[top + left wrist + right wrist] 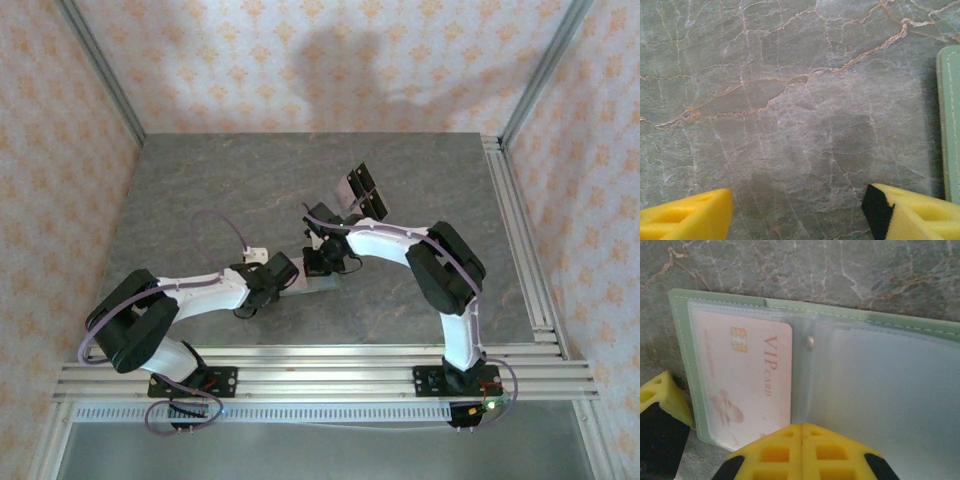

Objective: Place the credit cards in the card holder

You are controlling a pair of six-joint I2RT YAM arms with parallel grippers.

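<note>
Your right gripper point(802, 452) is clenched, its pads pressed together with nothing visible between them, over the near edge of the open card holder point(720, 299). The holder spreads just ahead of those fingers, its long axis crosswise to them, with a pink card point(747, 380) in the pocket ahead-left. Your left gripper point(799, 206) is spread wide and empty, with the holder's edge just outside its right finger. A black rack with a pale card at its side lies beyond the right fingers, so that arm looks nearer.
</note>
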